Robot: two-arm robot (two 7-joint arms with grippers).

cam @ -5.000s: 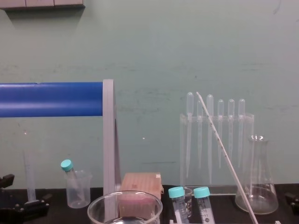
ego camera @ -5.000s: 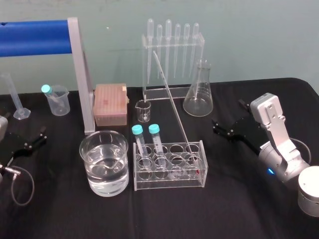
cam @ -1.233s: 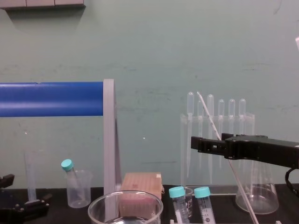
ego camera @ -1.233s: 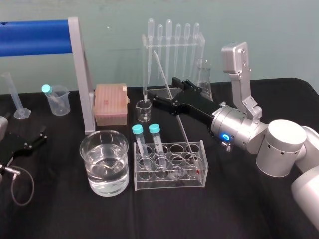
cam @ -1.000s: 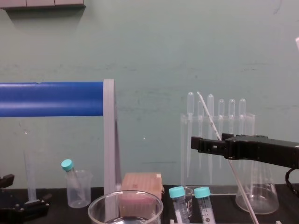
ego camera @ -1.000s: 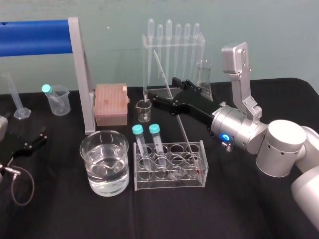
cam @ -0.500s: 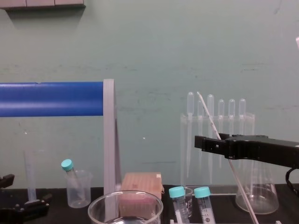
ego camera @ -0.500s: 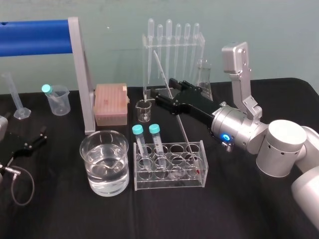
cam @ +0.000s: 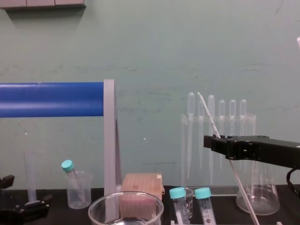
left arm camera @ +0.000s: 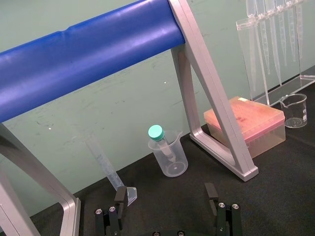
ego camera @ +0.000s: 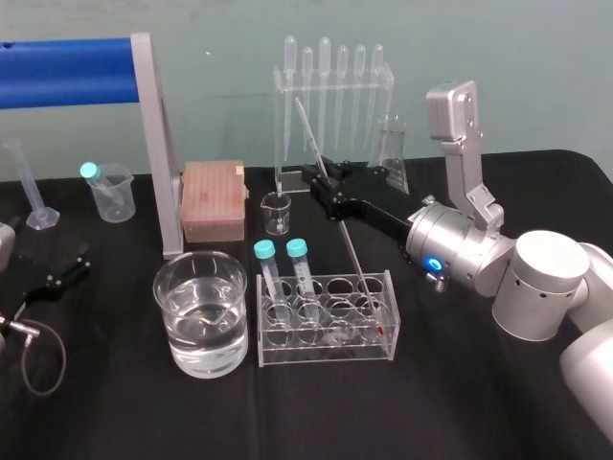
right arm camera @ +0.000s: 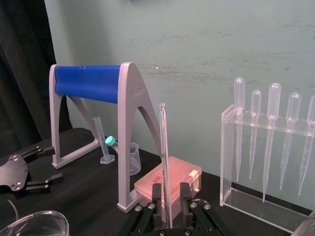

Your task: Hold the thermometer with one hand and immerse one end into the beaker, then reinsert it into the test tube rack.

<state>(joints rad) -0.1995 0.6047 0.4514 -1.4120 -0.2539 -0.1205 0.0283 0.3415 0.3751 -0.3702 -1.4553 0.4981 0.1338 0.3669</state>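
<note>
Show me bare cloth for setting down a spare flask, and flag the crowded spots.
Free: the front strip of cloth in front of the beaker and test tube rack; also between beaker and parked left gripper. Crowded: behind the rack, where the right gripper straddles the thermometer beside the pipette stand.

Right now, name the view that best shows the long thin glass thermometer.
Head view: the long thin glass thermometer shows whole, top end to red tip in the clear test tube rack, the right pincer crossing it. Chest view cuts off its lower end; right wrist view gives its upper stretch.
</note>
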